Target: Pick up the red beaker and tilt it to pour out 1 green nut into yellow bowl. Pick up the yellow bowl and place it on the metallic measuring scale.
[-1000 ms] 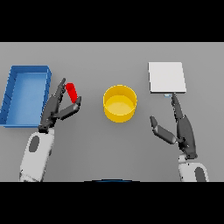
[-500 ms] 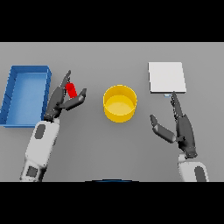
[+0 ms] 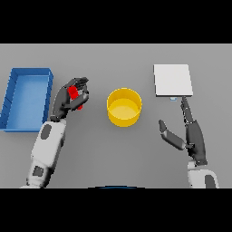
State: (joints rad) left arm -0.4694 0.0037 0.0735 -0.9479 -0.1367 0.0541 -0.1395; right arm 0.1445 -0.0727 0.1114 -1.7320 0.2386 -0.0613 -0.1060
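1. Red beaker: held in left hand, fingers and thumb curled round it. Only parts of the red body show between the fingers; tilt can't be read, nor whether it is clear of the table.
2. Yellow bowl: to the inner side of left hand, near but apart. Judgement: the grasp on the beaker body leaves the mouth free to swing toward the bowl for the pour.
3. Green nut: not visible; bowl interior looks plain yellow. Pour judged not yet done.
4. Blue bin: on the outer side of left hand, just beside it. Not part of task.
5. Right hand: fingers straight, thumb spread, holding nothing. Idle.
6. Metallic measuring scale: just ahead of right fingertips, w/ small gap. Judgement: right hand waits in front of scale, to the right of bowl, well placed for the later bowl transfer.
7. Next move, as judgement: carry beaker over bowl rim, tilt slowly so only 1 nut drops.
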